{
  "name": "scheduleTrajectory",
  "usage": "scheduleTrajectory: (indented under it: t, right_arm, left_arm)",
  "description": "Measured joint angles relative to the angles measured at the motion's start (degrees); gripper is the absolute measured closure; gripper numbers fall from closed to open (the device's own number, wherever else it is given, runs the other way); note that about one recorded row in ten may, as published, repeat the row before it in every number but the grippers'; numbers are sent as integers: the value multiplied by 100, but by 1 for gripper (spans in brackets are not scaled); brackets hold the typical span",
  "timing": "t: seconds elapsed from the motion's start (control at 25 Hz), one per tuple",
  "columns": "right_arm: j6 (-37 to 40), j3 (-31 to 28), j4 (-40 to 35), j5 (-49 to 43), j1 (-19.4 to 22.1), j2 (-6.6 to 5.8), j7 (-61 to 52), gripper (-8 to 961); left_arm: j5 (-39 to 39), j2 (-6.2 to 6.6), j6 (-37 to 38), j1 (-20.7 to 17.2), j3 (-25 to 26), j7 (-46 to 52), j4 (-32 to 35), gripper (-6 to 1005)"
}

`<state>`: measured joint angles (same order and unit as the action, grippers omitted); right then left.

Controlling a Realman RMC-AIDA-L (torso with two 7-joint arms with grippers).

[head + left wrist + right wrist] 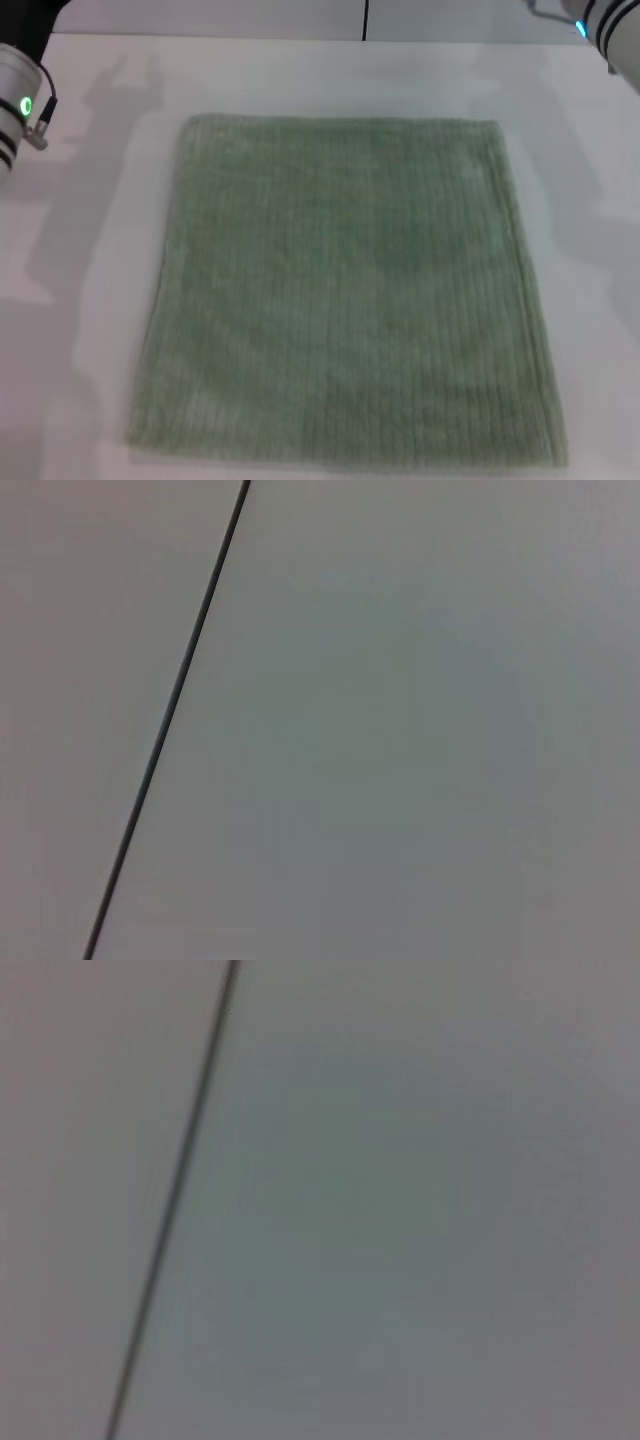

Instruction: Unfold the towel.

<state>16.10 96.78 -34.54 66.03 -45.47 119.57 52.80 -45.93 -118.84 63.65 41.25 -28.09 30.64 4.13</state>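
Between my two arms, well inward of each, the towel [345, 290] lies flat and spread on the table [90, 300]. Neither claw shows, so I cannot tell their state. Soft, light, limp cloth, I judge; pinch it at a hemmed corner.

A plain pale surface [420, 1220] crossed by one thin dark slanting line [170, 1200].

Both arms are cut off at the head view's edges, neither end effector visible.
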Motion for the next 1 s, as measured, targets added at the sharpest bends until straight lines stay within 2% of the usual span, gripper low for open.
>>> scheduleTrajectory:
  t: [0.12, 0.16, 0.2, 0.24, 0.32, 0.36, 0.4, 0.56, 0.68, 0.76, 1.0]
  right_arm:
    - [1310, 888, 124, 11, 126, -23, -952, 954]
    - [2065, 1279, 365, -125, 170, -33, -1659, 954]
    - [2065, 1279, 365, -125, 170, -33, -1659, 954]
    - [2467, 1460, 582, -291, 191, -34, -2105, 954]
    - [3237, 1647, 1136, -861, 221, -33, -3217, 953]
    - [3849, 1693, 1723, -1417, 251, -24, -4254, 953]
    - [3849, 1693, 1723, -1417, 251, -24, -4254, 953]
    - [4518, 1654, 2470, -1858, 457, -32, -5565, 954]
    - [4658, 1673, 2465, -2089, 656, -51, -5574, 954]
    - [5058, 1600, 2421, -2778, 984, -70, -5629, 954]
    - [5264, 1302, 2433, -2947, 1257, -73, -5645, 954]
  left_arm:
    - [86, -11, -194, 146, 129, -476, -185, 546]
    - [90, -14, -218, 173, 174, -591, -230, 546]
    - [90, -14, -218, 173, 174, -591, -230, 545]
    - [94, -24, -260, 220, 244, -763, -298, 545]
    - [98, -27, -279, 236, 261, -824, -337, 544]
    - [96, -28, -284, 245, 261, -856, -392, 543]
    - [96, -28, -284, 245, 261, -856, -392, 543]
    - [99, -27, -324, 245, 367, -860, -446, 541]
    - [93, -26, -341, 247, 427, -860, -471, 539]
    - [33, -24, -342, 252, 406, -800, -490, 538]
    - [-143, -21, -282, 251, 369, -746, -580, 537]
